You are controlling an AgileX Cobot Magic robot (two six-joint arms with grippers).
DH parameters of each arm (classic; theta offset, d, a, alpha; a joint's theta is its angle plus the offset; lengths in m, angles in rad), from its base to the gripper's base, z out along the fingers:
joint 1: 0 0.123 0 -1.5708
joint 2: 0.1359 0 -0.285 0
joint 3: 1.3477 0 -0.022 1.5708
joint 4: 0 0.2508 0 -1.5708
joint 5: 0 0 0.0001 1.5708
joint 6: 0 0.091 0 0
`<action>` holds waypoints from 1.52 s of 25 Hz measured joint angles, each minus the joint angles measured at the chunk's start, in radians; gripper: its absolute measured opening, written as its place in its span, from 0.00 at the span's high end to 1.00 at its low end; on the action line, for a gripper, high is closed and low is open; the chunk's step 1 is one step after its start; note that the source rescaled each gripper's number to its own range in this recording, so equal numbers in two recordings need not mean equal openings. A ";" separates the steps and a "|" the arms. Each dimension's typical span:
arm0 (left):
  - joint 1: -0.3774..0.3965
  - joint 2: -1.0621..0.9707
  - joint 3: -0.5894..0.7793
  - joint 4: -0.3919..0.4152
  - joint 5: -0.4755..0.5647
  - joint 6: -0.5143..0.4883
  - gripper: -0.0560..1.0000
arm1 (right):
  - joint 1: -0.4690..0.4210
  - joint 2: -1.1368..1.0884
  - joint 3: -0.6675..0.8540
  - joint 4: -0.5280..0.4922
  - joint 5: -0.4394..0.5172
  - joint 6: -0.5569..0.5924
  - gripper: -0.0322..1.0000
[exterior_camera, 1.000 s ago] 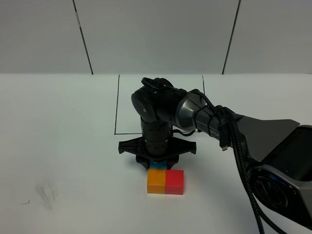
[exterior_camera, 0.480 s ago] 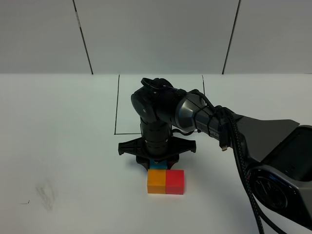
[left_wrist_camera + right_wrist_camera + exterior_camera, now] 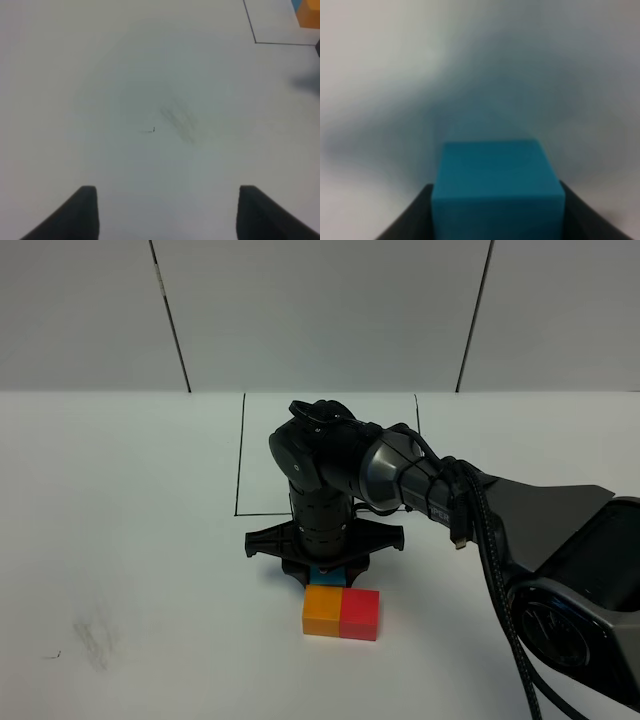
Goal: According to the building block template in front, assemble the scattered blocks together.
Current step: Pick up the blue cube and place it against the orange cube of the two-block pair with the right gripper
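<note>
My right gripper [image 3: 325, 575] points straight down and is shut on the light blue cube [image 3: 322, 579], which sits right behind the orange cube [image 3: 322, 611]. The red cube [image 3: 359, 613] is joined to the orange cube's right side. In the right wrist view the light blue cube [image 3: 497, 190] fills the gap between the dark fingers [image 3: 410, 222]. The template's black outline [image 3: 240, 455] shows behind the arm, which hides its cubes there. In the left wrist view a corner of the template [image 3: 309, 15] shows orange and blue. My left gripper [image 3: 167, 215] is open and empty over the bare table.
The right arm [image 3: 420, 485] reaches across the middle from the right side. A faint smudge [image 3: 95, 640] marks the white table at front left. A grey panelled wall [image 3: 320, 310] stands at the back.
</note>
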State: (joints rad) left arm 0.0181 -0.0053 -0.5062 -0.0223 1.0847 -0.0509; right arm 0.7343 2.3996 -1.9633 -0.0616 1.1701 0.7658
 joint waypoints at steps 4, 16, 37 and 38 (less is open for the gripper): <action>0.000 0.000 0.000 0.000 0.000 0.000 0.65 | 0.000 0.000 0.000 0.005 -0.003 0.001 0.77; 0.000 0.000 0.000 0.000 0.000 0.000 0.65 | 0.000 0.000 0.000 0.062 -0.036 0.030 0.77; 0.000 0.000 0.000 0.000 0.000 0.000 0.65 | 0.000 -0.008 0.000 0.049 -0.072 -0.111 0.07; 0.000 0.000 0.000 0.000 0.000 0.000 0.65 | 0.000 -0.018 0.000 0.036 -0.065 -0.118 0.05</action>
State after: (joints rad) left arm 0.0181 -0.0053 -0.5062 -0.0223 1.0847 -0.0509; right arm 0.7343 2.3816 -1.9633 -0.0261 1.1056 0.6479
